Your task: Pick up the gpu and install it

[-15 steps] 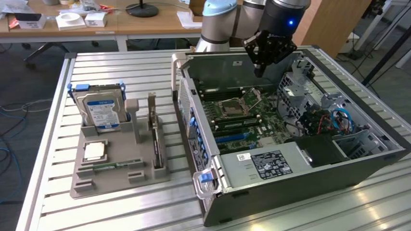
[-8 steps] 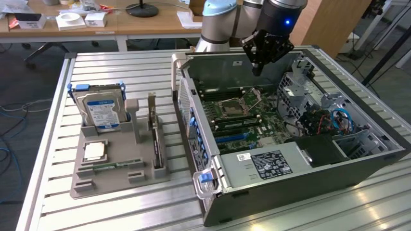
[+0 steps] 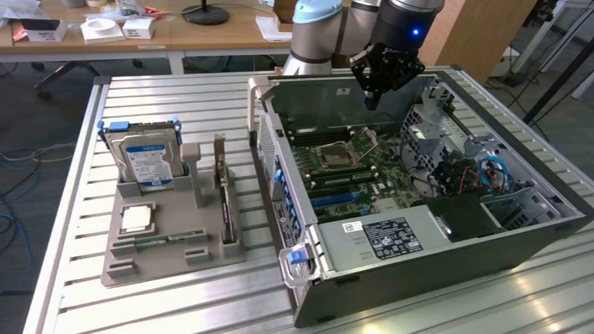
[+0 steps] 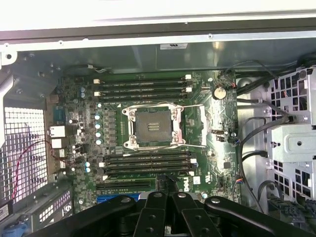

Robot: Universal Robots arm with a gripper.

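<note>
- Power supply label (image 3: 390, 236), lower centre of the exterior frame: black-and-white sticker, print too small to read.
- Hard drive label (image 3: 149, 165), left of the frame: blue and white, wording unreadable.
- White sticker (image 4: 174, 46) on the computer case (image 4: 123, 59), wrist view: unreadable.

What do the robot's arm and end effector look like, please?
The arm has silver-grey segments with a pale blue joint cap, then a black wrist section carrying a small blue light. The end effector is black, built of jointed links with round pivots.
</note>
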